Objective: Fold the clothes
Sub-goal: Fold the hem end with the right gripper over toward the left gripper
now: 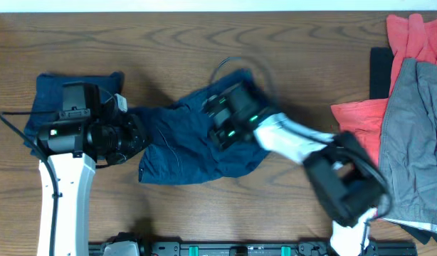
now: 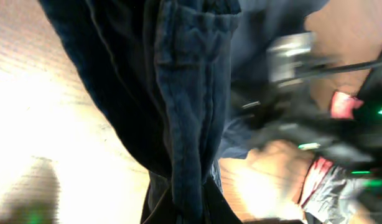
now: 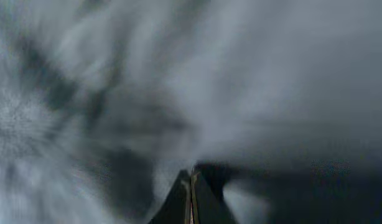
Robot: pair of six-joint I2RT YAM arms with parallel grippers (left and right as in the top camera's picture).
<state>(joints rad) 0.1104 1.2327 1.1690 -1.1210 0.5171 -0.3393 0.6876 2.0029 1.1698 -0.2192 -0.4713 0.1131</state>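
A navy-blue shorts-like garment (image 1: 183, 146) lies crumpled at the table's middle. My left gripper (image 1: 137, 136) is at its left edge. In the left wrist view the jaws (image 2: 191, 208) are shut on a thin pinch of the navy cloth (image 2: 185, 93). My right gripper (image 1: 217, 121) is down over the garment's upper middle. In the blurred right wrist view its fingers (image 3: 192, 183) are pressed together, with no cloth seen between the tips, and navy cloth (image 3: 116, 81) fills the view. A second navy garment (image 1: 51, 89) lies folded at the far left.
A red garment (image 1: 414, 39) and a grey garment (image 1: 411, 142) are piled at the right edge, with more red cloth (image 1: 357, 114) beneath. A black object (image 1: 378, 71) stands beside them. Bare wooden table (image 1: 169, 35) runs along the back.
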